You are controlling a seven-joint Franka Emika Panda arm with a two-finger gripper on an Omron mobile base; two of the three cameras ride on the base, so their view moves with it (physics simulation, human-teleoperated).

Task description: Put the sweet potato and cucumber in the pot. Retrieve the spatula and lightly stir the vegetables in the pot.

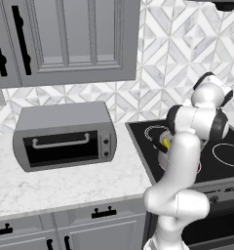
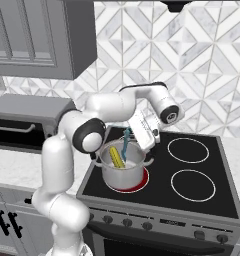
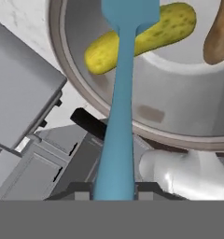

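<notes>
Spatula [image 3: 117,107] handle is filling the near foreground of the hand view, pinched between the two dark finger tips of the gripper [image 3: 115,190], so the claw is closed on it. Its blue head is reaching over the rim into the pot [image 3: 76,88], crossing above the cucumber [image 3: 146,35], which is leaning against the inner wall of the pot. Sweet potato [image 3: 220,35] is sitting just beside it toward the top right edge of that view.

Progress, as I'm judging it: both vegetables are already in the pot and the spatula is retrieved, so only the light stirring is remaining. Whether the head is actually touching the vegetables is hard to tell from these angles.

Right base view is showing the pot [image 2: 123,172] standing on the near left burner of the stove [image 2: 192,200], red ring glowing under it, cucumber [image 2: 117,157] leaning against the inner wall, spatula [image 2: 125,142] hanging down from the gripper [image 2: 128,131]. Left base view is mostly giving the toaster oven [image 1: 65,136] on the worktop [image 1: 65,185]; the arm is blocking most of the pot there, with a sliver of cucumber [image 1: 165,144] peeking out.
</notes>
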